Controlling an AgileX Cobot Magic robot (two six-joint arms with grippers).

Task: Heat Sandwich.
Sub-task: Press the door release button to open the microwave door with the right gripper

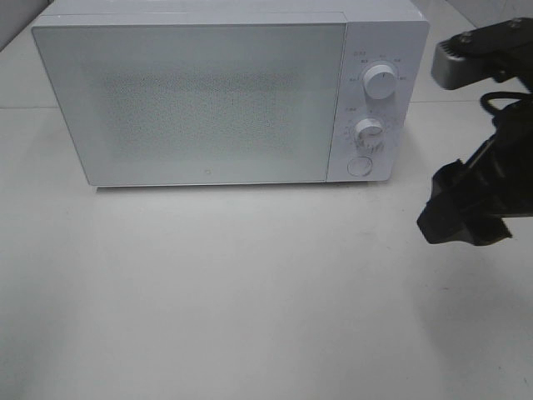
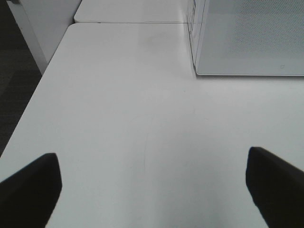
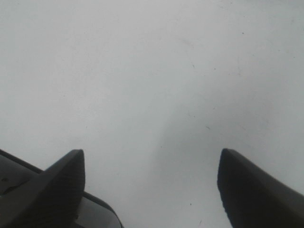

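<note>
One microwave (image 1: 208,100) stands at the back of the white table (image 1: 250,292), and its single door (image 1: 191,100), shut, takes up the left and middle of its front. The door's dotted panel shows nothing of what lies behind it. To the right of the door is the control strip, which carries two round dials, one upper (image 1: 381,81) and one lower (image 1: 367,131), and a single round button (image 1: 359,166) beneath them. Further right, one dark arm (image 1: 487,175) hangs over the table, beside the microwave's right end and apart from it.

The sandwich shows in none of the three views, so where it lies cannot be told.

There are two pincers, each with two black fingers. The left pincer (image 2: 152,156) appears only in its own wrist view. Its fingers (image 2: 33,190) are spread as wide as they go, with nothing between them but bare table. The microwave's corner (image 2: 251,38) lies ahead of it, and a seam marks where a second tabletop meets the first. The right pincer (image 3: 149,161) is also parted, a little less widely, and its two fingers (image 3: 57,185) grip nothing above plain white table.
</note>
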